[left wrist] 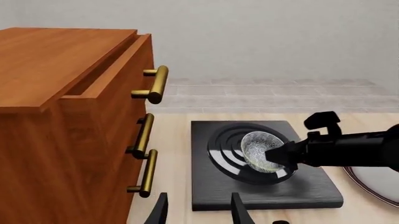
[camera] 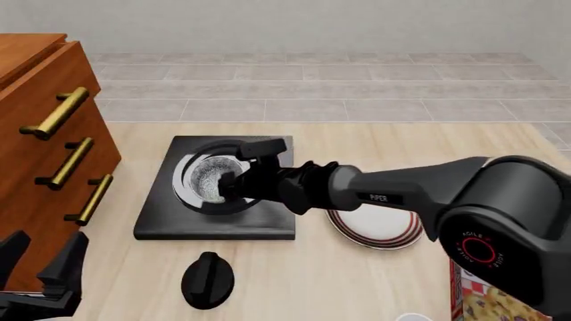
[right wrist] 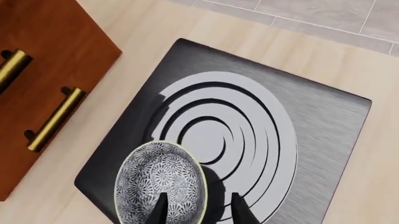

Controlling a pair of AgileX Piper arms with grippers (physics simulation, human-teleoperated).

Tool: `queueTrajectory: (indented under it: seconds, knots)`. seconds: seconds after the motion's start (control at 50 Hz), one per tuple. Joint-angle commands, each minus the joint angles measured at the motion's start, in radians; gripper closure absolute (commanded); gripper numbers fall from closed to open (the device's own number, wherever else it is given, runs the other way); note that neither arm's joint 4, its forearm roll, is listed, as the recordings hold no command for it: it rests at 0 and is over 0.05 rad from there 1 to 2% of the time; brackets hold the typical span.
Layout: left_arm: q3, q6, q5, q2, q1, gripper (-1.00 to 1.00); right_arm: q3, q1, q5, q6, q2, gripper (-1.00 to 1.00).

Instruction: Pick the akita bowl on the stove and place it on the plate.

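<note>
The akita bowl (right wrist: 159,175) hangs tilted just over the stove's (right wrist: 324,121) silver rings, toward the rings' cabinet side. My right gripper (right wrist: 199,212) is shut on its rim, one finger inside and one outside. In the front view, the bowl (camera: 210,179) sits at the tip of the right gripper (camera: 227,186) above the stove (camera: 160,214). Partly under the right arm lies the red-striped plate (camera: 384,227), just right of the stove. The left wrist view shows the bowl (left wrist: 259,151) tipped on edge. My left gripper (camera: 40,264) stands open and empty at the front left.
A wooden drawer cabinet (camera: 45,134) with brass handles stands left of the stove. In front of the stove lies a black round knob (camera: 207,279). A patterned box (camera: 486,301) shows at the front right corner.
</note>
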Motion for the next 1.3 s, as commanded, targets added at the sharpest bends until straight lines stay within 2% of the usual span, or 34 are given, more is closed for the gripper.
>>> queueTrajectory:
  seconds: [0.02, 0.22, 0.24, 0.64, 0.76, 1.16, 1.3]
  knots:
    - [0.000, 0.016, -0.008, 0.012, -0.002, -1.00, -0.017, -0.002, 0.006, 0.004, 0.037, -1.00]
    - [0.000, 0.006, -0.009, 0.015, -0.003, -1.00, -0.022, 0.002, -0.001, 0.006, 0.052, -1.00]
    - [0.000, 0.006, -0.009, 0.016, -0.004, -1.00, -0.019, -0.002, -0.002, 0.003, 0.042, 1.00]
    - [0.000, 0.006, -0.014, 0.023, -0.005, -1.00, 0.012, -0.011, 0.001, -0.035, -0.048, 1.00]
    - [0.000, 0.005, -0.014, 0.023, -0.007, -1.00, 0.054, -0.016, -0.017, -0.021, -0.112, 1.00]
    - [0.000, 0.000, -0.017, 0.029, -0.017, -1.00, 0.190, -0.096, -0.062, -0.025, -0.234, 1.00]
    - [0.000, 0.014, -0.019, 0.031, -0.028, -1.00, 0.236, -0.141, -0.049, -0.046, -0.283, 1.00]
